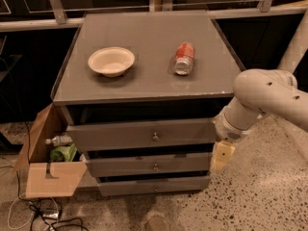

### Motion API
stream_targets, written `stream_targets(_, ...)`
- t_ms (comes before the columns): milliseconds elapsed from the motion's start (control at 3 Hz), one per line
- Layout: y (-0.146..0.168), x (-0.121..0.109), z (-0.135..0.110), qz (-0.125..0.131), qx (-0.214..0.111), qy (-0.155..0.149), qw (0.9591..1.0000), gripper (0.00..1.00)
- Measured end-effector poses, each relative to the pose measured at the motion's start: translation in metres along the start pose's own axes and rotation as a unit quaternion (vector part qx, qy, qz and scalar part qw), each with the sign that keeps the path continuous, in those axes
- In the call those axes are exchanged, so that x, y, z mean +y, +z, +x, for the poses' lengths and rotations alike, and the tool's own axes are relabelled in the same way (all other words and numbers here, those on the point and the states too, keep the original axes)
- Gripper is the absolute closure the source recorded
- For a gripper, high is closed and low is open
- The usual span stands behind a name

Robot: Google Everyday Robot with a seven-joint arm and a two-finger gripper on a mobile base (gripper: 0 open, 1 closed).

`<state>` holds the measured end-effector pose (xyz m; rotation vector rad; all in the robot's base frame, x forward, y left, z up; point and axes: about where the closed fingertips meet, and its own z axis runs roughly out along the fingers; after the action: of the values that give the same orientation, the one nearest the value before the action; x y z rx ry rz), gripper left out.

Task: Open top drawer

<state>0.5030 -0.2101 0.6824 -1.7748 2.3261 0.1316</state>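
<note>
grey top drawer; the gripper hangs just beside its lower right corner, open or closed i cannot tell.

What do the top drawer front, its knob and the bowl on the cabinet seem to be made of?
The top drawer: grey painted wood or laminate, going by its flat, dull, even face; which one is unclear. Its knob: likely brass-toned metal, small, round, slightly glinting. The bowl: probably paper or foam, off-white, matte, thin-rimmed. The gripper hangs just right of the top drawer's end, slightly lower.
</note>
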Motion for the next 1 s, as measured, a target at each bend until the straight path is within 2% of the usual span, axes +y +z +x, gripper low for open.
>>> stream_targets(333, 0.001, 0.000, 0.000, -0.001, 0.000, 0.000, 1.0000, 0.00)
stream_targets(667, -0.002, -0.009, -0.004, 0.010, -0.011, -0.003, 0.9999, 0.00)
stream_targets(1000, -0.004, -0.045, -0.019, 0.025, -0.024, -0.019, 0.9992, 0.00)
